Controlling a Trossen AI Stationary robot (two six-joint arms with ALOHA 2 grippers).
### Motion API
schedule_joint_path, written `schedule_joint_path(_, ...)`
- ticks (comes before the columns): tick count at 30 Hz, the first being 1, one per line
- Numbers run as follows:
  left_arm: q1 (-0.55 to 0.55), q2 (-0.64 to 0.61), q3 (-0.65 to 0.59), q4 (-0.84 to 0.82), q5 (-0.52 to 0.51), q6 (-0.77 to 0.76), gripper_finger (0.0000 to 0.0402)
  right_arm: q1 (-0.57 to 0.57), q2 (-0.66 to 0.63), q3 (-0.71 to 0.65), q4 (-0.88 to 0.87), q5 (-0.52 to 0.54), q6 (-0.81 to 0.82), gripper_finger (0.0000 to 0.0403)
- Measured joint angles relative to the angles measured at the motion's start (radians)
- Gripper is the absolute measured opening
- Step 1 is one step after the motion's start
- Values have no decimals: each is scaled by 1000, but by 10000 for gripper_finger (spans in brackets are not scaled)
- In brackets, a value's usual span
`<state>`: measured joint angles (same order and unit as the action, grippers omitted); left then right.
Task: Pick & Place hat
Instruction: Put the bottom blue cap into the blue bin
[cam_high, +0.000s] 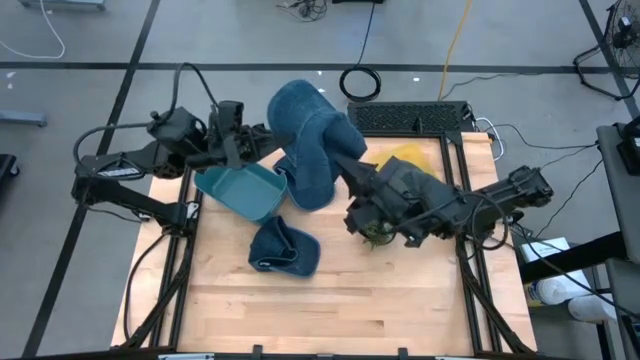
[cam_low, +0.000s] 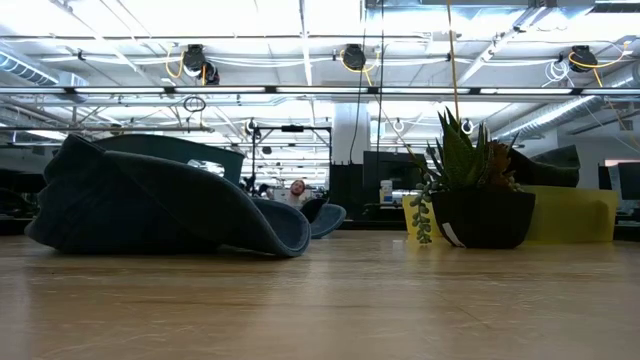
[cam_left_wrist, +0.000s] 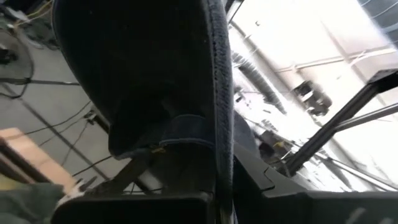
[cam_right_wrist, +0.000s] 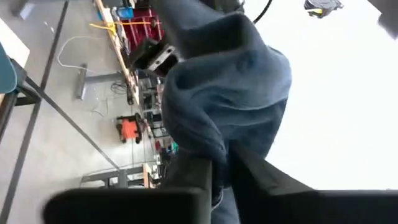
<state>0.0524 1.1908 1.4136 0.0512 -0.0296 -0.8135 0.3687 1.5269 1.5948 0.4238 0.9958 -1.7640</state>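
Both arms hold one blue hat (cam_high: 308, 140) up in the air over the far part of the table (cam_high: 330, 300), toward its left half. The left tool (cam_high: 243, 143) reaches in from the left and is clamped on the hat's brim; in the left wrist view the stitched edge of the brim (cam_left_wrist: 219, 93) runs down between its dark fingers (cam_left_wrist: 155, 208). The right tool (cam_high: 345, 165) comes from the right and is pinched shut on the hat's fabric, which in the right wrist view bunches up just above its fingers (cam_right_wrist: 186, 180). Below the raised hat a teal bin (cam_high: 240, 190) sits near the table's left edge. A second blue hat (cam_high: 285, 248) lies crumpled on the wood nearer the middle, and it fills the left side of the low view. A potted plant (cam_low: 470, 195) stands on the right part of the table, with something yellow (cam_high: 410, 158) behind it.
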Motion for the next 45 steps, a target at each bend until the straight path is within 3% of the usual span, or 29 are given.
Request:
schedule_joint_path(11, 5, 0, 0, -124, 3, 2, 21, 46, -50, 0, 89, 29, -62, 10)
schedule_joint_path(27, 9, 1, 0, -121, 3, -11, 21, 31, -103, -1, 143, 7, -90, 10)
schedule_joint_path(30, 16, 1, 0, -102, -2, -30, 54, 24, -100, -1, 148, -5, -92, 10)
schedule_joint_path(36, 35, 1, 0, -101, -16, -46, 167, 15, -104, 0, 220, -3, -129, 10)
schedule_joint_path(41, 82, 0, 0, -157, 43, -62, 245, 30, -116, 1, 220, -3, -133, 10)
schedule_joint_path(45, 122, 0, 0, -221, 102, -39, 283, 39, -118, 1, 215, -1, -133, 10)
